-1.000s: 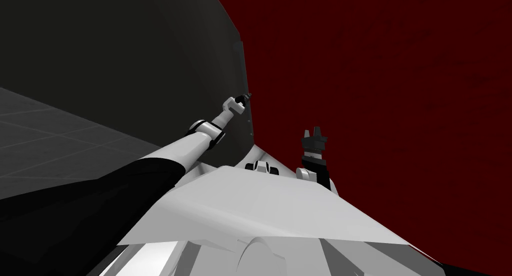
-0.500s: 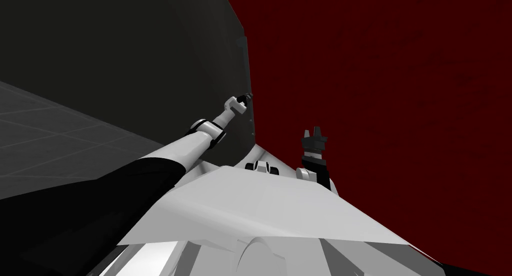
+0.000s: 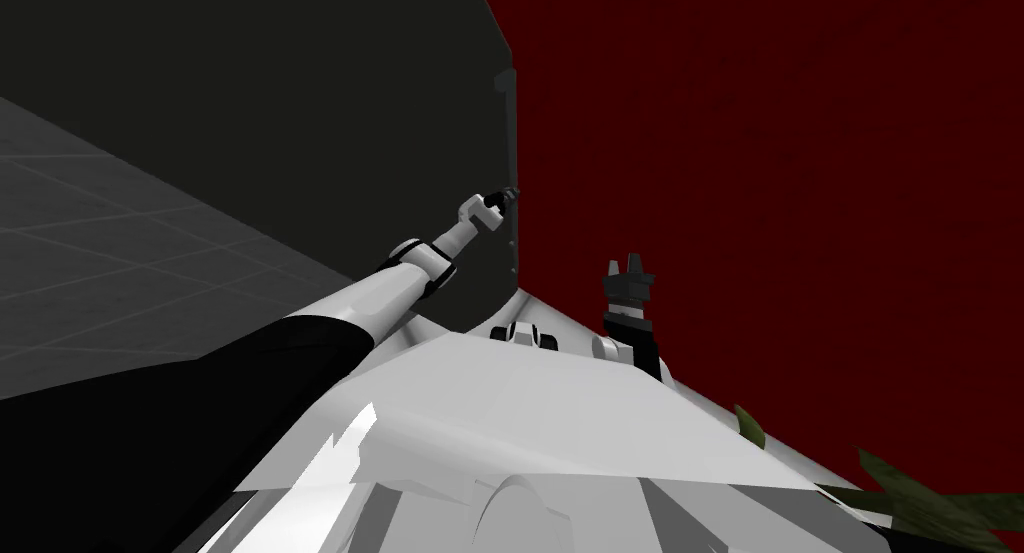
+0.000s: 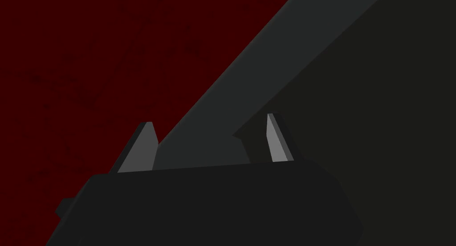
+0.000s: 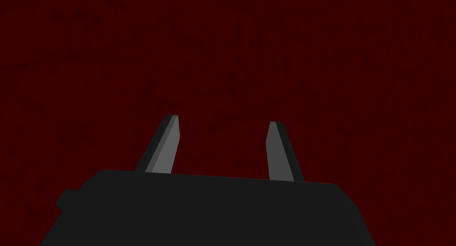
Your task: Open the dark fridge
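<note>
L gripper (image 4: 210,118) open, astride handle (image 4: 267,63) of fridge (image 3: 300,97), not clamped. Step: grasp. Next: close, pull door. R gripper (image 5: 223,119) open, idle.

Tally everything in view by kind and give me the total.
Grippers: 2, the left gripper and the right gripper
Fridges: 1, the dark fridge
Bars: 1, the grey bar on the fridge
Walls: 1, the red wall
Plants: 1, the green plant
Total: 6
</note>
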### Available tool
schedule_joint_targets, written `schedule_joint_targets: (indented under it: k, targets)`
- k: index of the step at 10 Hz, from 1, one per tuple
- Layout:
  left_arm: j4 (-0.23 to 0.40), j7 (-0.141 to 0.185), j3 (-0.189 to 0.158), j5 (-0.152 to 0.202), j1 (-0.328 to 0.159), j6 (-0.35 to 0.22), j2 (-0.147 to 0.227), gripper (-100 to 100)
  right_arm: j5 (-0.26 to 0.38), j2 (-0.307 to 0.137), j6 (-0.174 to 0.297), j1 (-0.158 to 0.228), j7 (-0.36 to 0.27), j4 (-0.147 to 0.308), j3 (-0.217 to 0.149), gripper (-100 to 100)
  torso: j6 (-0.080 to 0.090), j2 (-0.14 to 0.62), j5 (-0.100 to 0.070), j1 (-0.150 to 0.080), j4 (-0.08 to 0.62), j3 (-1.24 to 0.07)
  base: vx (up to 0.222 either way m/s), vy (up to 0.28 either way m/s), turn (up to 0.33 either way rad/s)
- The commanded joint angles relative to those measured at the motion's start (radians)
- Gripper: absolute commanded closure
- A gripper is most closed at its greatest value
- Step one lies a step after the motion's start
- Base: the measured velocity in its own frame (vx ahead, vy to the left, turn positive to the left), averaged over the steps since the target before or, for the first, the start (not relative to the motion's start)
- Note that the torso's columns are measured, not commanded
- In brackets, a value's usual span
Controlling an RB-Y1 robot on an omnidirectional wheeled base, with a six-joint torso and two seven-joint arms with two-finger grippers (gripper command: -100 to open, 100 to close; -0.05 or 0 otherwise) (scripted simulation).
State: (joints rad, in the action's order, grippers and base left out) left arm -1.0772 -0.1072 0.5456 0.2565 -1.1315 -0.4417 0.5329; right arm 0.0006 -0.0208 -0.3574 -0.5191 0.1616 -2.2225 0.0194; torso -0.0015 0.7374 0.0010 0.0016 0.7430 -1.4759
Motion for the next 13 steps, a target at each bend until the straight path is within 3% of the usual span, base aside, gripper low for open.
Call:
schedule_joint_targets:
  k: [1,3,4,5,7,13]
  targets:
    - [-0.06,0.007,0.023,0.019,-0.005,-0.008,-0.012,100,0.0,0.0,0.0,0.0,0.0,0.0,0.0,0,0.001,0.001,0.0,-0.001,-0.001,0.0,-0.143,0.027,-0.077]
    - [-0.094,0.006,0.053,0.042,-0.015,-0.013,-0.029,100,0.0,0.0,0.0,0.0,0.0,0.0,0.0,0,0.005,0.006,0.0,-0.002,-0.002,0.003,-0.19,0.069,-0.103]
    - [-0.094,0.003,0.045,0.033,-0.001,-0.02,-0.014,100,0.0,0.0,0.0,0.0,0.0,0.0,0.0,0,0.005,0.005,0.0,-0.002,-0.002,0.003,-0.093,0.035,-0.065]
    - [-0.141,0.005,0.083,0.059,-0.006,-0.019,-0.032,100,0.0,0.0,0.0,0.0,0.0,0.0,0.0,0,0.0,-0.001,0.0,-0.002,-0.001,-0.001,-0.144,0.042,-0.043]
    - [-0.184,0.009,0.114,0.083,-0.016,-0.017,-0.045,100,0.0,0.0,0.0,0.0,0.0,0.0,0.0,0,0.006,0.006,-0.001,-0.002,-0.004,0.003,-0.233,0.118,-0.094]
    - [-0.293,0.017,0.191,0.143,-0.04,-0.013,-0.077,100,0.0,0.0,0.0,0.0,0.0,0.0,0.0,0,0.001,0.001,0.001,0.001,0.0,0.0,-0.157,0.084,-0.051]
